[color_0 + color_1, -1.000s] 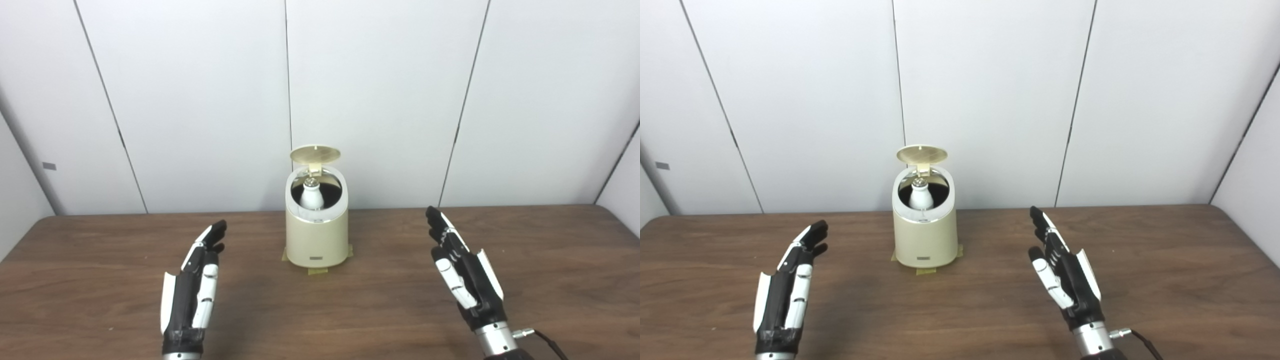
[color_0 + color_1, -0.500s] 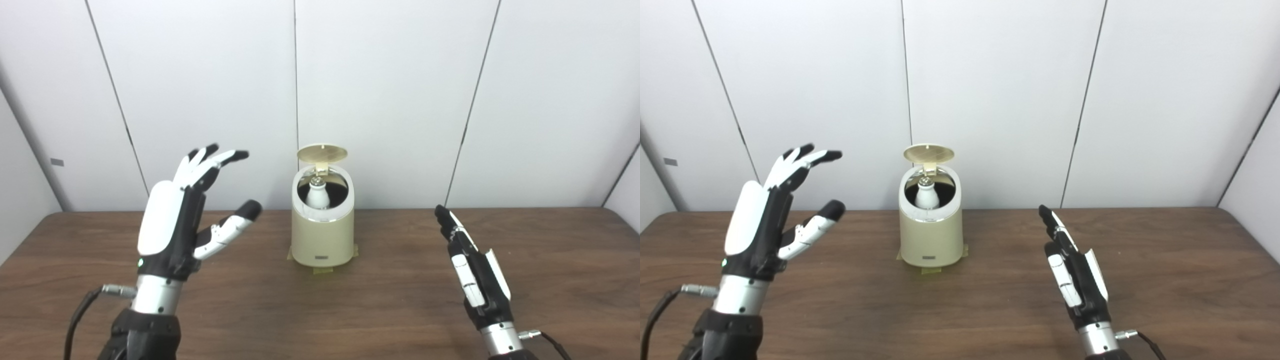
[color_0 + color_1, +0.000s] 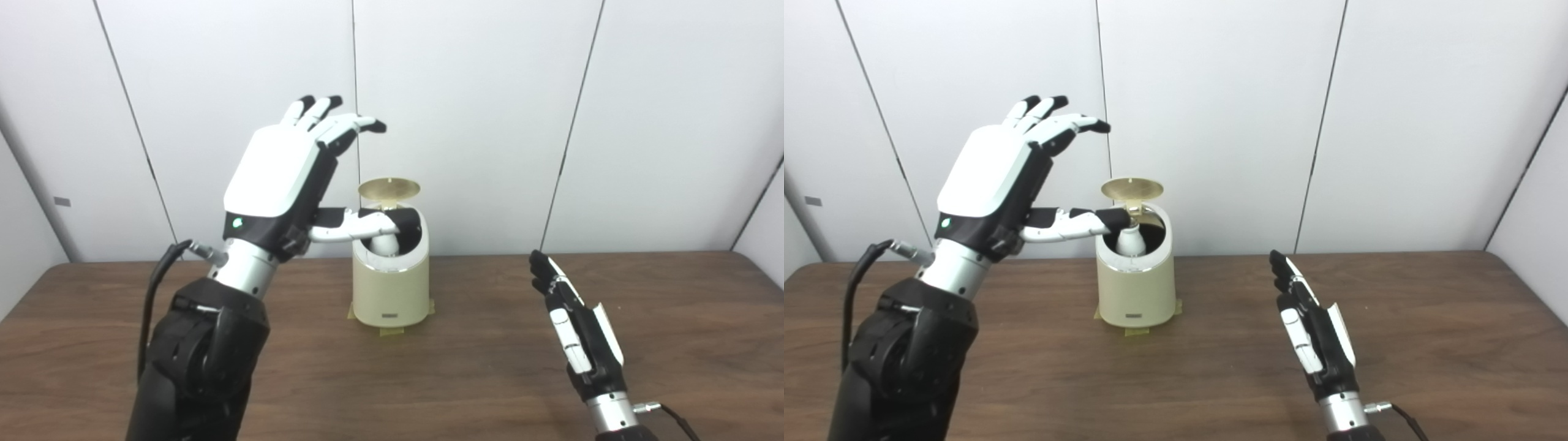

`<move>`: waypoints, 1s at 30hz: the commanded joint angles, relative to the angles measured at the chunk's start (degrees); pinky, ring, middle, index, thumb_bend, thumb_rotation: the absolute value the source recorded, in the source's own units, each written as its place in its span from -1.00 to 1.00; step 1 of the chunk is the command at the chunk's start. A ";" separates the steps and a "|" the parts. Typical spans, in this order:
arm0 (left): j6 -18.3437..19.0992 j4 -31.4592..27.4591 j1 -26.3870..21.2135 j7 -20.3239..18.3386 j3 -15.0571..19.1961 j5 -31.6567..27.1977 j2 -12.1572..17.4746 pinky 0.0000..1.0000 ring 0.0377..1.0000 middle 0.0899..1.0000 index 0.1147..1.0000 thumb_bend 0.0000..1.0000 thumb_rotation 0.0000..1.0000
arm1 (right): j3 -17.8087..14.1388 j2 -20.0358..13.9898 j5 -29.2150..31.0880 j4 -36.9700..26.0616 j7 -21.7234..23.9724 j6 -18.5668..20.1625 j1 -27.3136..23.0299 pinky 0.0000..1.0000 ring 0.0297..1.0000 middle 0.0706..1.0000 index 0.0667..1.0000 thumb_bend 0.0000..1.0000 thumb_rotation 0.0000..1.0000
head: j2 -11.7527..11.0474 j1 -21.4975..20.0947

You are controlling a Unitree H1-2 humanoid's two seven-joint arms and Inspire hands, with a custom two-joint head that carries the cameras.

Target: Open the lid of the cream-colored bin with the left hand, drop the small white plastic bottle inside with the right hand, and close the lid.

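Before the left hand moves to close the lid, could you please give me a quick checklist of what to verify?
1. Small white bottle inside the cream bin: ok.
2. Lid raised, ready to push down: ok.
3. Left hand open, fingers above the lid: ok.
4. Thumb clear of the bin opening: ok; it only passes in front of it in both views.
5. Right hand open and away from the bin: ok.

Cream-coloured bin (image 3: 390,291), white bottle (image 3: 1130,242), black-and-white hands, dark brown wood-grain table (image 3: 429,380).

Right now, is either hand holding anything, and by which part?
Nothing is held. The left hand is raised, open, near the lid; the right hand is open, empty.
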 commanded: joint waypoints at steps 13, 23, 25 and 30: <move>5.25 16.12 -12.01 -4.35 -3.29 4.42 -1.52 1.00 1.00 0.80 0.75 0.98 1.00 | 0.96 1.37 -0.83 2.27 0.30 -1.67 1.29 0.88 0.89 0.87 0.81 -0.69 0.77 | -1.03 0.46; 7.08 25.81 -14.65 -0.31 -5.06 4.08 -1.69 1.00 1.00 0.82 0.76 0.94 1.00 | 1.33 1.67 -1.72 2.46 -0.19 -1.65 1.27 0.88 0.90 0.87 0.80 -0.73 0.69 | -2.14 0.14; 7.95 26.19 -14.13 0.05 -5.06 3.84 -1.93 1.00 1.00 0.86 0.77 0.93 1.00 | 1.16 1.73 -1.33 2.68 -0.14 -1.64 1.20 0.88 0.90 0.88 0.80 -0.74 0.68 | -2.15 0.16; 9.29 27.81 -13.91 -0.29 -7.41 5.98 -1.53 1.00 1.00 0.89 0.79 0.96 1.00 | 1.03 1.60 0.06 2.63 0.90 -1.70 1.38 0.94 0.93 0.90 0.82 -0.69 0.74 | -2.10 0.30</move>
